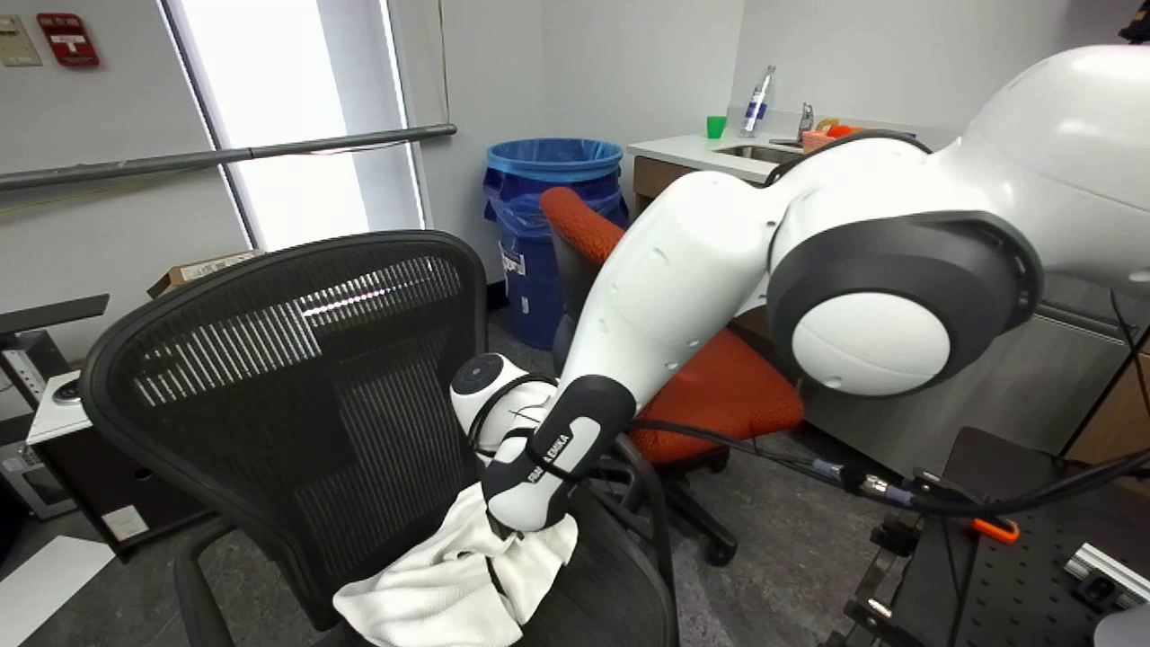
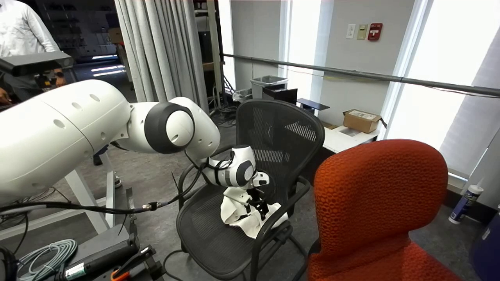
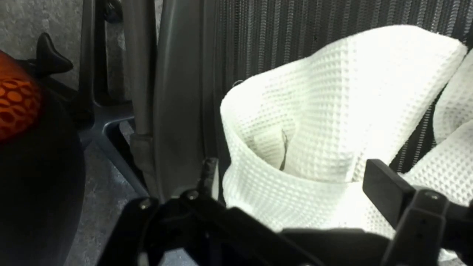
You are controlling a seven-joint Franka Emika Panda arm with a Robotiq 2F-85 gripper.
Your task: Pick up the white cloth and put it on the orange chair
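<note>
Claw (image 3: 293,175) spread wide over one white cloth (image 3: 325,122) on a black chair (image 1: 287,431).
Two fingers (image 3: 388,192) stand well apart, folds of the cloth between them; whether either touches it, I cannot tell. It lies crumpled on the seat (image 2: 207,228), toward the backrest (image 2: 269,117), with one orange chair (image 2: 379,195) near, two chairs counted in all. In an exterior view, one blue bin (image 1: 544,305) holds a blue liner (image 1: 557,162), and one green cup (image 1: 715,127), its contents hidden, stands on the counter (image 1: 674,151).
</note>
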